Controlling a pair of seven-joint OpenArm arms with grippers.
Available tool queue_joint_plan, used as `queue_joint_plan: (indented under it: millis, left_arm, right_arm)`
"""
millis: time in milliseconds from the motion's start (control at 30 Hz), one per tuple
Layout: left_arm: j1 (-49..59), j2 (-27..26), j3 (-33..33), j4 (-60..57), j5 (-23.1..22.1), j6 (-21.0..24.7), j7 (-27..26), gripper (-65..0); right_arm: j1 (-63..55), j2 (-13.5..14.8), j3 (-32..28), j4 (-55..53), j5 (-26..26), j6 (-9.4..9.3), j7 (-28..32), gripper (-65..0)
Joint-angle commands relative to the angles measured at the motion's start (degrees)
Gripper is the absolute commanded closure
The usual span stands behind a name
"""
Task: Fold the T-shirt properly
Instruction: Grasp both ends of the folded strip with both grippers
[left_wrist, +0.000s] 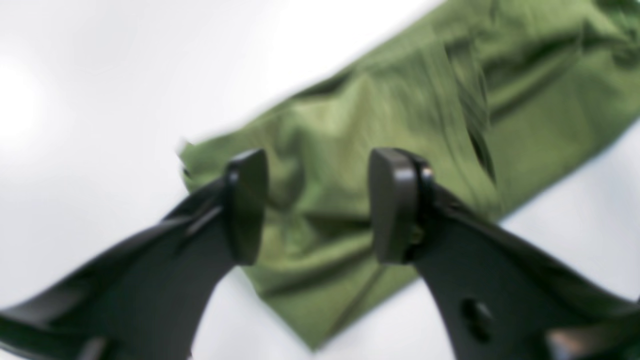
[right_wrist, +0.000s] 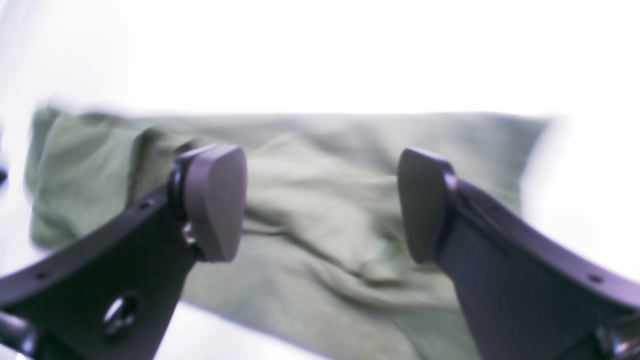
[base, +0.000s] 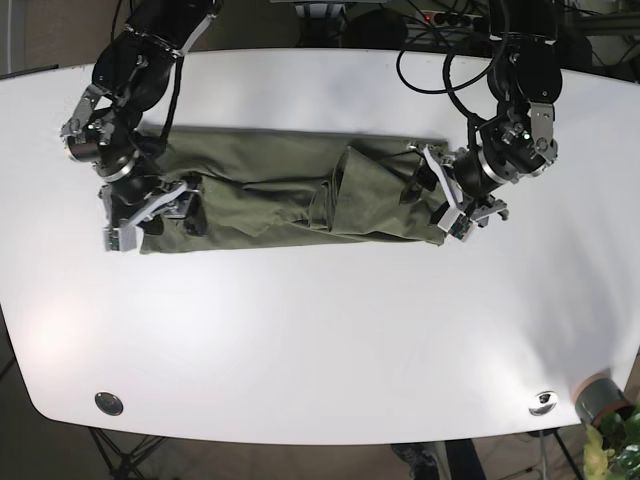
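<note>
The olive green T-shirt (base: 290, 190) lies folded into a long wrinkled band across the white table (base: 320, 330). My left gripper (left_wrist: 317, 205) stands open just above the band's right end (left_wrist: 400, 130), nothing between its fingers. In the base view that gripper (base: 440, 195) sits at the shirt's right edge. Over the band's left end (right_wrist: 320, 225) my right gripper (right_wrist: 320, 205) hangs open, pads apart over the cloth, and shows in the base view (base: 160, 215) at the shirt's left edge. Both wrist views are blurred.
Black cables (base: 450, 50) trail over the table's far edge. Two metal discs (base: 108, 403) (base: 543, 402) sit near the front corners. A plant pot (base: 600, 400) stands past the front right corner.
</note>
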Motion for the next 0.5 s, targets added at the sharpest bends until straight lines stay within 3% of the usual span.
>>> queue_joint_plan:
  millis: [0,100,233,467]
  left_arm:
    - [-0.6,-0.5,-2.1,1.2,-1.7,0.0,-1.3,-37.5]
    - [0.4,-0.5,-4.3,1.0,-5.3,0.0,-1.4,-38.8]
    - [0.7,-0.6,-6.3,1.0,-8.9,0.0,-1.3,-38.9]
    - [0.7,-0.6,-6.8,-1.0,-9.9,0.0,-1.3,-38.9]
  right_arm:
    - [1.9,1.7,2.7,-2.4,3.9,1.24,-0.9,-45.3]
    - [2.5,4.2,6.6,-6.2,6.5,2.56,-1.9,-45.3]
    - [3.1,8.3,10.3,-12.3,10.9,2.74,-2.0,-45.3]
    - [5.2,16.1,13.5,-26.4,17.3,2.83,-1.6,-45.3]
